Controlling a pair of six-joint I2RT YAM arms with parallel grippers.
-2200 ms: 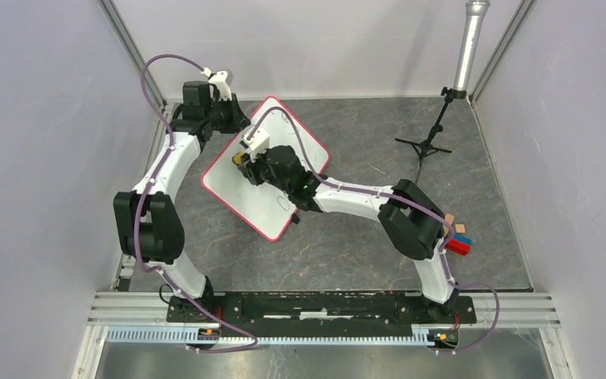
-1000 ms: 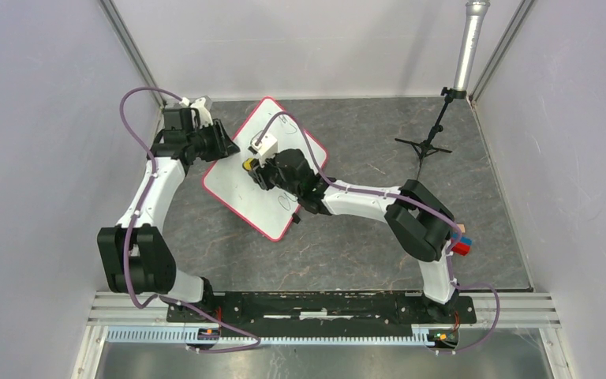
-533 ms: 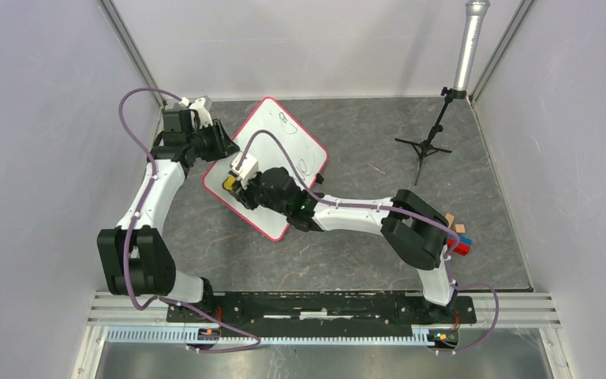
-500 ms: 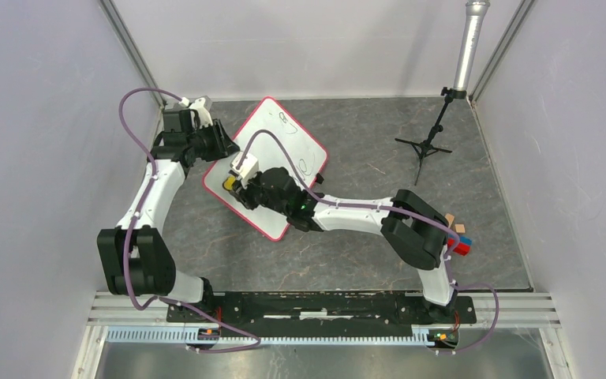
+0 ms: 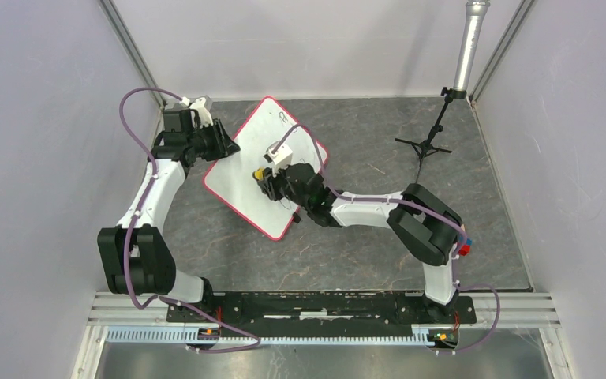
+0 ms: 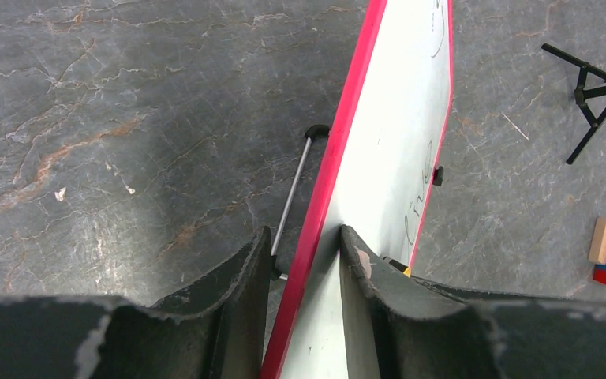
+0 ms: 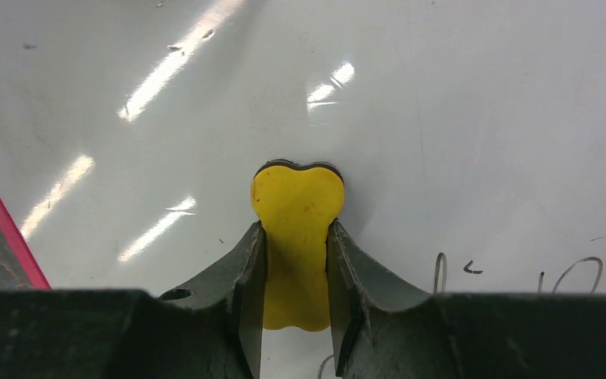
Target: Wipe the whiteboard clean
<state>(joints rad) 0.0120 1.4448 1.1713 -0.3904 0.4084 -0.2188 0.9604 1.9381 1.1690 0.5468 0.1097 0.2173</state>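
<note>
The whiteboard is white with a thin red rim and lies tilted at the back left of the floor. My left gripper is shut on its left edge; in the left wrist view the red rim runs between the fingers. My right gripper is shut on a yellow eraser and presses it on the board's white face. Dark handwriting shows to the right of the eraser and along the far edge in the left wrist view.
A black tripod stand with a grey pole stands at the back right. Small coloured blocks lie by the right arm's elbow. A thin metal rod lies on the grey stone-pattern floor beside the board. Pale walls close in on both sides.
My right gripper with the eraser has swept from the board's lower left toward its middle. The left gripper keeps its hold on the board's edge.
</note>
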